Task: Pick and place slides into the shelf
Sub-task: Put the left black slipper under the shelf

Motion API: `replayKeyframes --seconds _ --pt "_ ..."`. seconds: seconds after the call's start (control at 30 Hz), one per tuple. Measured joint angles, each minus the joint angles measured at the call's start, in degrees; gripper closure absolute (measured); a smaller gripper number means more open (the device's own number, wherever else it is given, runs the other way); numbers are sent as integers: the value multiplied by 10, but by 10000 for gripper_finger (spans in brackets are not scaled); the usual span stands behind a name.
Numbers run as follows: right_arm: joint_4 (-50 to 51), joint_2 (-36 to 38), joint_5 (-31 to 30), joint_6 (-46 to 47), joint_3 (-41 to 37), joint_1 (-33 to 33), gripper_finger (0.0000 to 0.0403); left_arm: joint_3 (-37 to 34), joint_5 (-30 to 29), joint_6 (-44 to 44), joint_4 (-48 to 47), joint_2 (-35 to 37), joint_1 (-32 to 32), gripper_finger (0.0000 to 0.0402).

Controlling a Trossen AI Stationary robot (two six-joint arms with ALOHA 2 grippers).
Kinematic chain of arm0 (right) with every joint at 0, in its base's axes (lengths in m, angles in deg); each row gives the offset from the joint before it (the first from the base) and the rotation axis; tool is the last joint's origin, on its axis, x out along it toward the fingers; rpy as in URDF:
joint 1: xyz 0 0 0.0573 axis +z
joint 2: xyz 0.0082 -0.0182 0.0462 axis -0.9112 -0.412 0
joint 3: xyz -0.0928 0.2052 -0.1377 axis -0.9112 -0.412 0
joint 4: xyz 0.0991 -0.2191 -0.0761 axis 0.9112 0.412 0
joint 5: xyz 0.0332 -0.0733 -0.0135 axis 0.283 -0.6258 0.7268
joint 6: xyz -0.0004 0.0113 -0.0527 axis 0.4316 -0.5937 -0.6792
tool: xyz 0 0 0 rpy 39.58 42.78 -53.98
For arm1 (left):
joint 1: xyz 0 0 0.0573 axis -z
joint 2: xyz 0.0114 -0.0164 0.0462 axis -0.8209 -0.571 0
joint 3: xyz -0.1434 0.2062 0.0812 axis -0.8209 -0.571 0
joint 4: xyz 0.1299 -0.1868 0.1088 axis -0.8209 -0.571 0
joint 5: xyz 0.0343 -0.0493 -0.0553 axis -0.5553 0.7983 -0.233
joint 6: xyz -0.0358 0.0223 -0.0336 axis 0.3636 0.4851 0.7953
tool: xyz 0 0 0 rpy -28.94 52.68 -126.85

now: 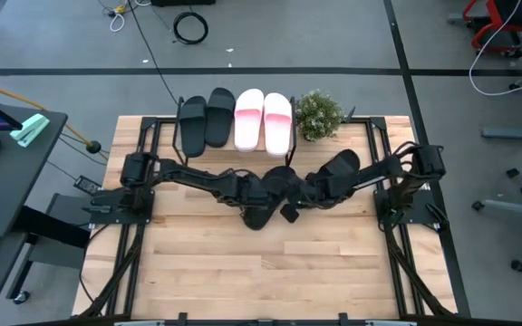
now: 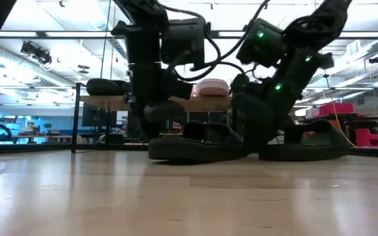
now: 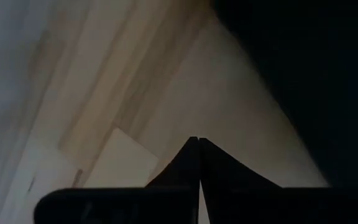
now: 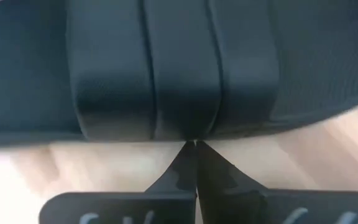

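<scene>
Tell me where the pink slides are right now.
In the high view, the pink slides lie side by side on the shelf at the table's far edge, between the black pair on their left and the potted plant on their right.

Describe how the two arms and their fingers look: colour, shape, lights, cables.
Both arms, the left arm and the right arm, are dark, jointed, chunky segments with black cables looping between them. Small green lights glow on the right arm in the low view. In the wrist views, the left gripper and right gripper each show dark fingers tapering to thin tips that meet.
</scene>
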Motion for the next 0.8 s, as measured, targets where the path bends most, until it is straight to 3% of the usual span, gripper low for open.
replayKeyframes --seconds 0.17,0.3,0.53,0.8 --pt "-90 -28 6 -42 0 -35 402 0 20 -13 49 1 14 397" --pt "-94 -46 28 -58 22 -44 402 0 49 -23 72 2 28 391" --pt "-16 -61 26 -91 81 -36 403 0 41 -20 43 2 38 397" --pt "66 -10 -10 -53 86 28 403 0 38 19 -33 4 62 395"
